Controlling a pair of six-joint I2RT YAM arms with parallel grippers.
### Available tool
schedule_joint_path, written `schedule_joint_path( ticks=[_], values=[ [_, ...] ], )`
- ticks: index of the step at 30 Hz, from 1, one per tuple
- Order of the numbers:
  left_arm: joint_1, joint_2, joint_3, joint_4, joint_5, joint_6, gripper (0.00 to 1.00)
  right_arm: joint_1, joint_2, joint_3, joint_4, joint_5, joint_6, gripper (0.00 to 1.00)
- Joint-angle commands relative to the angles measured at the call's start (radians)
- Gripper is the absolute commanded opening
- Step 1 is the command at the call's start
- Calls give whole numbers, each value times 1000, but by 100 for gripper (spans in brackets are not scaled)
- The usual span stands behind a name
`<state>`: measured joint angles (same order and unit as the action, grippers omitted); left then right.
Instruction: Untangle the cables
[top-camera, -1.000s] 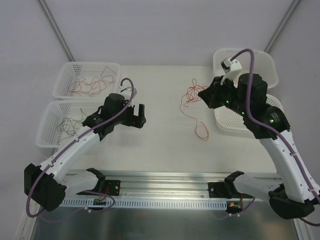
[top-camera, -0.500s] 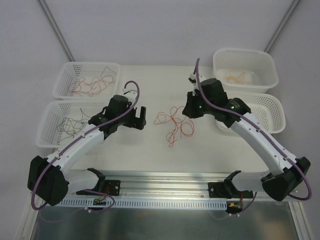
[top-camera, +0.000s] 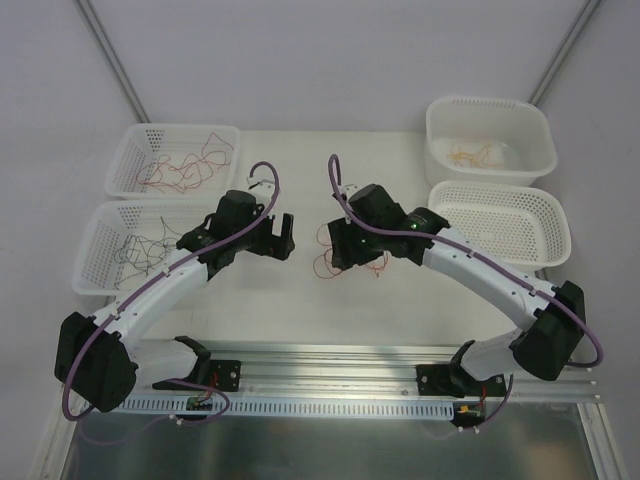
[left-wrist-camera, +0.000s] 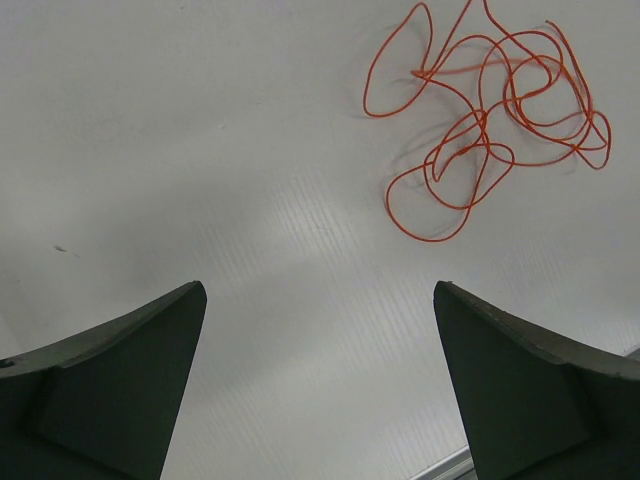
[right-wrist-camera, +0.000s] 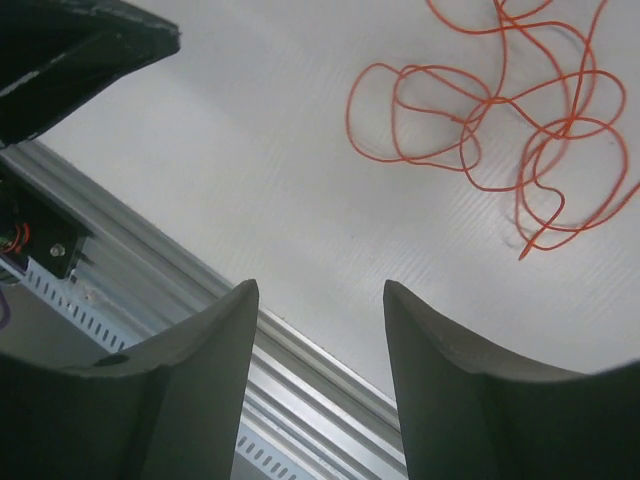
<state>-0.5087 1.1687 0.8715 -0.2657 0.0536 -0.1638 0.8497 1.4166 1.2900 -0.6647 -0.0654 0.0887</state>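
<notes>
- Pale walls close in a white table (top-camera: 300, 310) with white perforated plastic baskets down both sides.
- The far left basket (top-camera: 120, 165) holds orange and red curly wires (top-camera: 185, 165). The near left basket (top-camera: 90, 250) holds thin black wires (top-camera: 150, 245). The far right basket (top-camera: 540, 130) holds pale yellow wires (top-camera: 475, 153). The near right basket (top-camera: 555, 225) shows none.
- A loose tangle of hair-thin orange wire (left-wrist-camera: 478, 120) lies flat mid-table between the two arms, partly hidden under the right wrist in the top view.
- The left jaws stand wide apart with nothing between them. The right jaws are parted and empty above the table, just short of the tangle.
- The wire looks almost weightless, limp and springy. Its loops cross many times, so a pull at the middle would likely drag the whole knot along.
- It is thin enough to slip out unless the jaws close fully. The best hold seems to be an outer loop or the free end that lies clear of the crossings.
</notes>
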Motion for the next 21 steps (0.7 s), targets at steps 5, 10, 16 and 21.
schedule_joint_path(
  ticks=[5,10,16,21],
  values=[
    [6,8,0,37,78,-9,99,-83,-65,-37,-33,228,-1,57],
    [6,43,6,43,164,-43,99,-167,-77,-121,19,222,12,55],
    [-30,115,9,85,241,-160,95,-230,-76,-207,117,156,48,53],
    [-86,198,-5,140,213,-243,89,-262,-70,-258,188,96,52,53]
  ],
)
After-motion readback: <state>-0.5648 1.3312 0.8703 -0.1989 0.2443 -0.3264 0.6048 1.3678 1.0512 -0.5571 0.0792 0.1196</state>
